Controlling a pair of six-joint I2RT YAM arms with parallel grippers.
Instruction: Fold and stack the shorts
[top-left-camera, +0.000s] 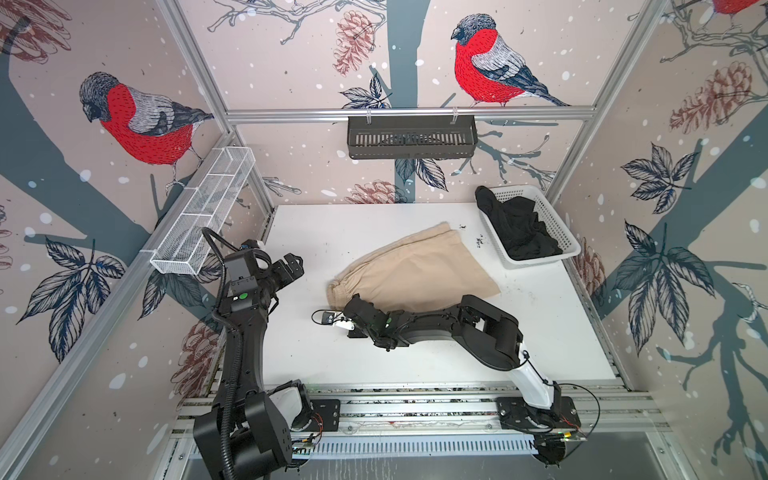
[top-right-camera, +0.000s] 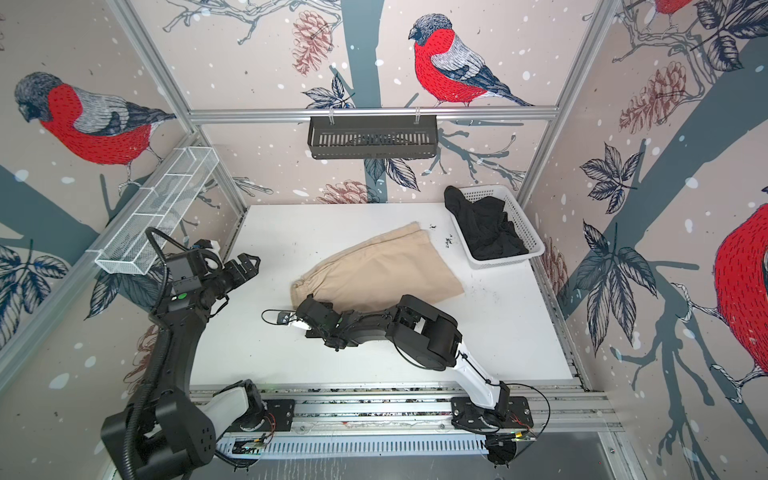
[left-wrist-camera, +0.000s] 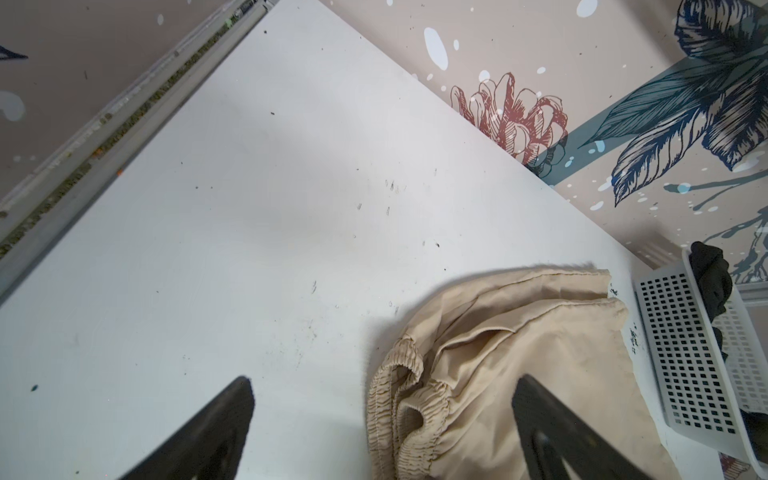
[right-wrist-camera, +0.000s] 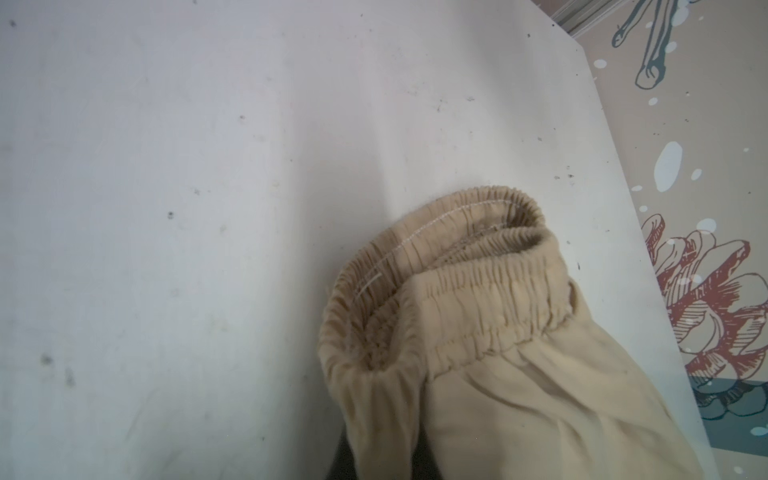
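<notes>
Right gripper (top-left-camera: 353, 300) clamps the gathered waist of the beige cloth shorts (top-left-camera: 415, 266) on the white table (top-left-camera: 332, 232), likely to fold them; left gripper (top-left-camera: 296, 268) gapes by its left edge; black cloth shorts (top-left-camera: 519, 228) wait in the far-right-corner white perforated plastic basket (top-left-camera: 540, 261).

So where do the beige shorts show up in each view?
In a top view: beige shorts lie in the middle of the table, short of the white basket.
In a top view: same spot.
Left wrist: shorts next to the basket.
Right wrist: shorts close up, one end only.
Shared landmark: the gathered waistband.
</notes>
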